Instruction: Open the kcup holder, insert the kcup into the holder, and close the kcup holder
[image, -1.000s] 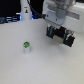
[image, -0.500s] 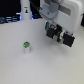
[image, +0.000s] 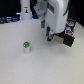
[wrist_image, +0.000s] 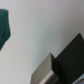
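Observation:
The kcup (image: 26, 47), a tiny cup with a green top and whitish body, stands on the white table toward the exterior view's left. The black kcup holder (image: 65, 38) sits at the exterior view's right, partly hidden by my arm. My gripper (image: 52, 33) hangs just beside the holder's left side, far from the kcup. Its fingers are too blurred to show whether they are open or shut. In the wrist view a black corner of the holder (wrist_image: 69, 61) with a grey face shows over the white table. One finger shows there.
The white table (image: 45, 65) stretches across the front. A white bottle-like object (image: 23, 11) stands at the back left against a dark background. A dark teal finger (wrist_image: 4, 27) sits at the edge of the wrist view.
My arm has shifted a little toward the exterior view's left, next to the holder. The kcup and the holder have not moved.

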